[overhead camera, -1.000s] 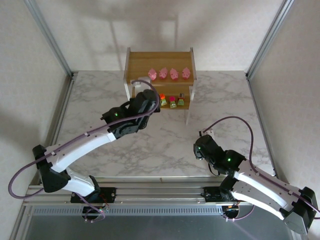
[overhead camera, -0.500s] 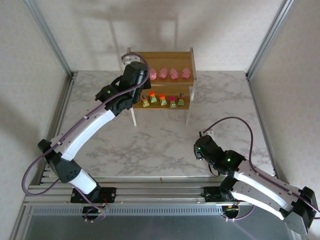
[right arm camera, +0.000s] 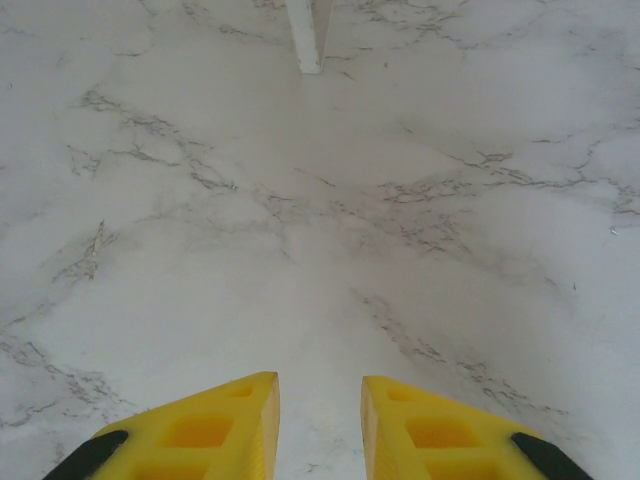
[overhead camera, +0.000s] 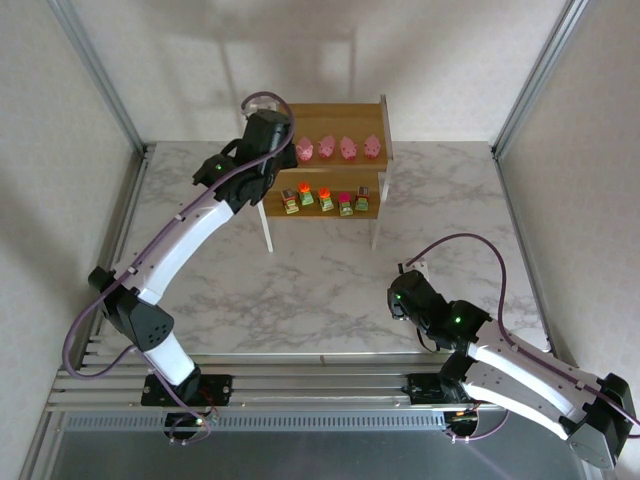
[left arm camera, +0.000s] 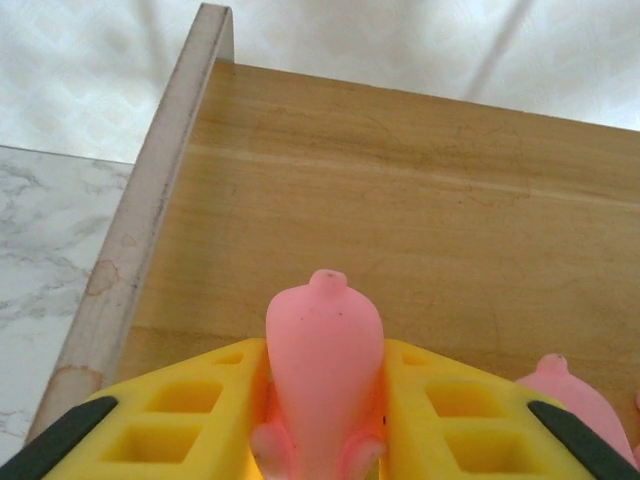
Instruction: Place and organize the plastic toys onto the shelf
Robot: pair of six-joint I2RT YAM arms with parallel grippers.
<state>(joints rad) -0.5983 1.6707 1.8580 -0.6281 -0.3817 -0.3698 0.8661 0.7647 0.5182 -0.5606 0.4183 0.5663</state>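
The left pincer [left arm camera: 322, 400] pinches a pink toy [left arm camera: 322, 345] tight, over the top board of the shelf [left arm camera: 420, 220]. The right pincer [right arm camera: 318, 385] is a little open, holding nothing.

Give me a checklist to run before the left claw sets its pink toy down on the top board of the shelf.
1. Grip: the left claw is shut on the pink toy, which sits centred between the pads. Ok.
2. Position: the toy is over the top board of the shelf, near its left side panel. Ok.
3. Landing spot: there is bare wood ahead of the toy. Ok.
4. Neighbour: the neighbouring pink toy stands to the right, apart from the held one. Ok.
5. Height above the board: cannot tell.
6. The right claw is over the bare table, away from the shelf. Ok.
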